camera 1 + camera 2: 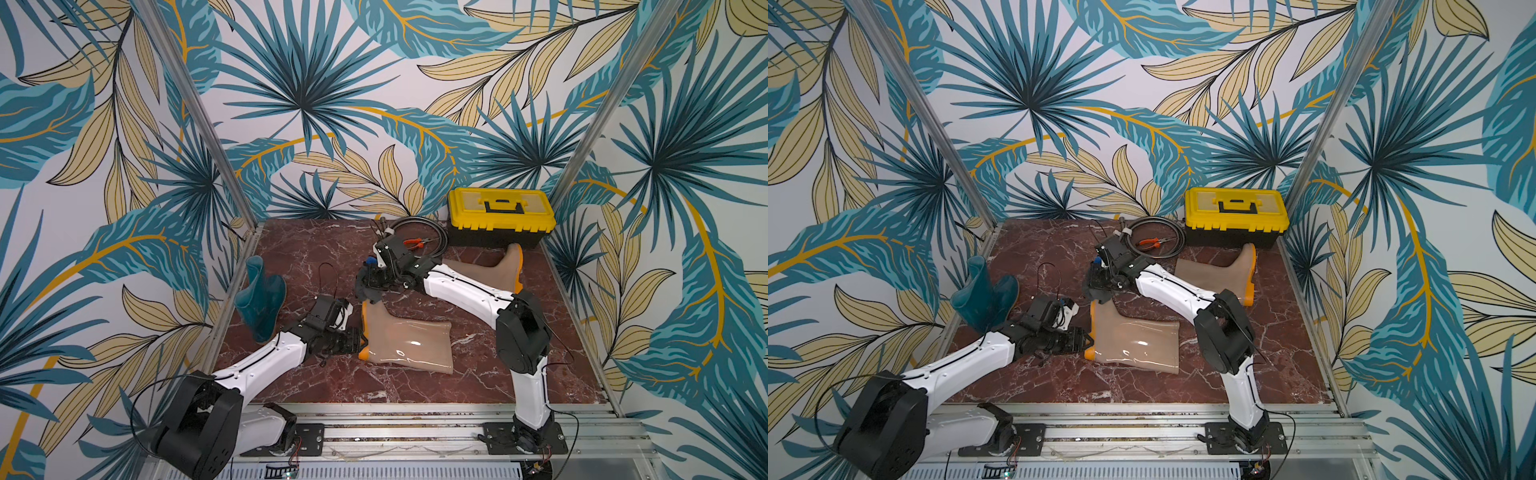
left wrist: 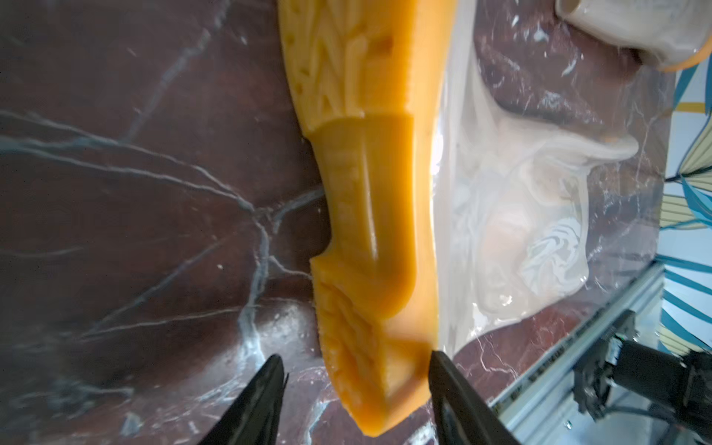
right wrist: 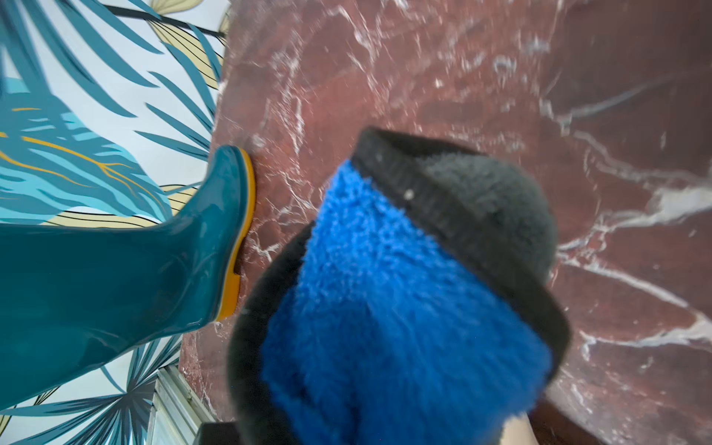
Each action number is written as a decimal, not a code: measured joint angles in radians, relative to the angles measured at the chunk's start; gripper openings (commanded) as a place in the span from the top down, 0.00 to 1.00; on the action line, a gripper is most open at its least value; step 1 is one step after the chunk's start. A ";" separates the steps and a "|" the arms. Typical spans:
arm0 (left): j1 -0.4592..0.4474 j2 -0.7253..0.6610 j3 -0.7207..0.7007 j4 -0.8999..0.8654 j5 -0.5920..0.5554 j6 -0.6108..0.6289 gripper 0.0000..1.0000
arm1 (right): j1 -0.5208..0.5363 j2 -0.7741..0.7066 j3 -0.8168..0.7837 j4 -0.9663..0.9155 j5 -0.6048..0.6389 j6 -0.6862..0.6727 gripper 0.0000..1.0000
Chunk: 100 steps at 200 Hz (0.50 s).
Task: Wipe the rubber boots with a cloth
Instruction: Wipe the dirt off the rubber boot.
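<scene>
We see a red marble table [image 1: 316, 249] with a yellow toolbox [image 1: 500, 216] at its far right corner. A dark teal boot [image 1: 259, 299] stands tilted at the left edge. One beige boot [image 1: 513, 259] lies in front of the toolbox, and the near beige boot [image 1: 409, 345] lies on its side mid-table, orange sole facing left. The left gripper [image 2: 354, 356] has its fingers spread to either side of that sole's heel, one tip touching it, the other apart. The right gripper [image 1: 376, 278] is clamped on the cloth [image 3: 404, 289], charcoal-edged with a blue face, which hangs just beyond the near boot's toe. A coiled cable [image 1: 432, 232] and orange pliers [image 1: 413, 243] lie behind.
</scene>
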<state>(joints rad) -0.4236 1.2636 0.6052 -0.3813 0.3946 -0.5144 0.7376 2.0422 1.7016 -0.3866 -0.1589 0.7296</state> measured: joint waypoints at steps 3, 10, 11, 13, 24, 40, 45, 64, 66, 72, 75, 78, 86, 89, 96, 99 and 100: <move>0.000 0.006 0.000 0.008 0.007 -0.006 0.49 | 0.001 -0.003 -0.014 0.004 -0.001 0.006 1.00; 0.000 0.013 0.001 0.019 0.021 -0.011 0.52 | 0.002 -0.011 -0.050 0.018 -0.007 0.016 1.00; 0.000 0.014 0.001 0.020 0.023 -0.010 0.53 | 0.003 -0.013 -0.058 0.022 -0.007 0.018 1.00; 0.000 0.016 0.001 0.023 0.027 -0.005 0.54 | 0.003 -0.015 -0.066 0.024 -0.009 0.020 1.00; 0.000 0.024 0.002 0.038 0.042 -0.017 0.60 | 0.010 -0.040 -0.141 0.050 -0.010 0.036 1.00; 0.000 0.028 0.002 0.052 0.063 -0.016 0.72 | 0.031 -0.109 -0.263 0.105 -0.007 0.067 1.00; 0.000 0.027 0.003 0.053 0.064 -0.023 0.75 | 0.044 -0.135 -0.302 0.114 -0.005 0.080 1.00; 0.000 0.027 0.004 0.067 0.080 -0.043 0.87 | 0.130 -0.233 -0.475 0.162 -0.002 0.145 1.00; 0.000 0.027 0.004 0.068 0.082 -0.041 0.88 | 0.141 -0.241 -0.492 0.171 0.001 0.152 1.00; 0.000 0.027 0.004 0.059 0.089 -0.043 0.90 | 0.173 -0.260 -0.539 0.207 0.035 0.180 1.00; 0.000 0.025 0.004 0.054 0.092 -0.045 0.91 | 0.181 -0.268 -0.557 0.224 0.049 0.188 1.00; 0.000 0.024 0.003 0.051 0.094 -0.043 0.92 | 0.189 -0.279 -0.575 0.245 0.062 0.203 1.00; 0.000 0.021 0.004 0.049 0.095 -0.045 0.93 | 0.197 -0.296 -0.605 0.280 0.082 0.231 1.00; 0.000 0.021 0.004 0.048 0.096 -0.046 0.94 | 0.201 -0.301 -0.615 0.291 0.088 0.239 1.00; 0.000 0.021 0.004 0.048 0.097 -0.046 0.95 | 0.210 -0.311 -0.636 0.314 0.108 0.261 1.00; 0.000 0.021 0.004 0.047 0.098 -0.045 0.95 | 0.214 -0.314 -0.643 0.324 0.117 0.271 1.00; 0.000 0.021 0.004 0.047 0.098 -0.046 0.95 | 0.215 -0.315 -0.644 0.326 0.119 0.272 1.00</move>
<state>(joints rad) -0.4236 1.2850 0.6090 -0.3344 0.4923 -0.5602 0.9527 1.7271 1.0573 -0.0605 -0.0402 1.0012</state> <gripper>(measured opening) 0.183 0.134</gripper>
